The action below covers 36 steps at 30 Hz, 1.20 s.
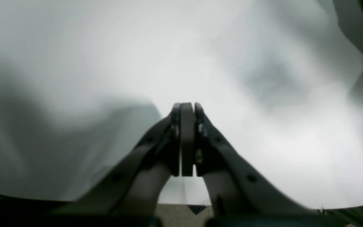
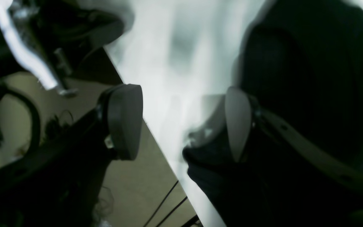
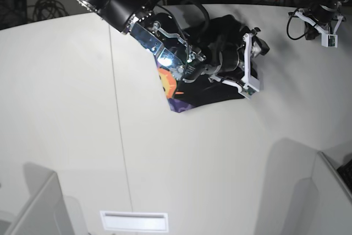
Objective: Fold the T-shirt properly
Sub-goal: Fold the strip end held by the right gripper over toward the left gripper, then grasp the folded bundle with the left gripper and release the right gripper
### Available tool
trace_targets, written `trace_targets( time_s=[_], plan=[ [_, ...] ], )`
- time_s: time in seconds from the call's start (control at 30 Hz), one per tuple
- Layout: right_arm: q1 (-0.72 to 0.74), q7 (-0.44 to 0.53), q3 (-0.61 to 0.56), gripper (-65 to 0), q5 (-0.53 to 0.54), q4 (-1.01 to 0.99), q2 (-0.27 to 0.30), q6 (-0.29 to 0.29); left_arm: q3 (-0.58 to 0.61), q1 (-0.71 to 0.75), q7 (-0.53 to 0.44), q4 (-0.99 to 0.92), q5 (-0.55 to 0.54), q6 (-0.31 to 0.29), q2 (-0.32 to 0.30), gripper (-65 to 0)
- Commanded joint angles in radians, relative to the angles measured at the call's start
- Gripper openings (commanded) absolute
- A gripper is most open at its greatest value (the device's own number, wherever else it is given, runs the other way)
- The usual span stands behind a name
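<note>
Left hand (image 1: 187,108) with fingers pressed together, above a blurred white table (image 1: 263,132).

White table (image 3: 82,108) w/ T-shirt (image 3: 209,94)

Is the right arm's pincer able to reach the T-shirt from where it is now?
Probably yes: the right pincer stands open right over the T-shirt, black cloth beside one finger, nothing between them.

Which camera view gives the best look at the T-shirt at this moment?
The base view: the T-shirt lies bunched under the right arm, with a bit of orange and purple print showing. The right wrist view shows only blurred black cloth; the left wrist view shows no recognizable shirt.
</note>
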Motion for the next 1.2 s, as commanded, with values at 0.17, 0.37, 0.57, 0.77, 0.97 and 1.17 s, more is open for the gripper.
trace_targets(
  time_s=[0.17, 0.37, 0.57, 0.77, 0.97, 1.17],
  plan=[
    [0.014, 0.027, 0.075, -29.0, 0.012, 0.13, 0.055, 0.001, -0.002, 0.014, -0.011, 0.051, -0.012, -0.008, -0.006, -65.0],
    [-0.104, 0.084, 0.364, -65.0, 0.019, 0.137, 0.119, 0.006, 0.01, 0.015, 0.077, 0.168, -0.02, -0.008, 0.072, -65.0],
    [-0.214, 0.082, 0.576, -65.0, 0.019, 0.179, 0.141, 0.007, 0.024, 0.014, 0.152, 0.205, -0.271, -0.008, 0.082, -65.0],
    [-0.244, 0.079, 0.591, -65.0, 0.019, 0.262, 0.213, 0.007, 0.032, 0.008, 0.224, 0.166, -0.537, -0.008, 0.082, -12.2],
    [-0.284, 0.079, 0.593, -65.0, 0.019, 0.286, 0.239, 0.007, 0.033, -0.071, 0.301, 0.148, -0.58, -0.008, 0.105, 0.0],
    [-0.287, 0.079, 0.589, -65.0, 0.019, 0.286, 0.245, 0.007, 0.152, -0.109, 0.298, 0.146, -0.58, -0.008, 0.109, 0.0]
  ],
)
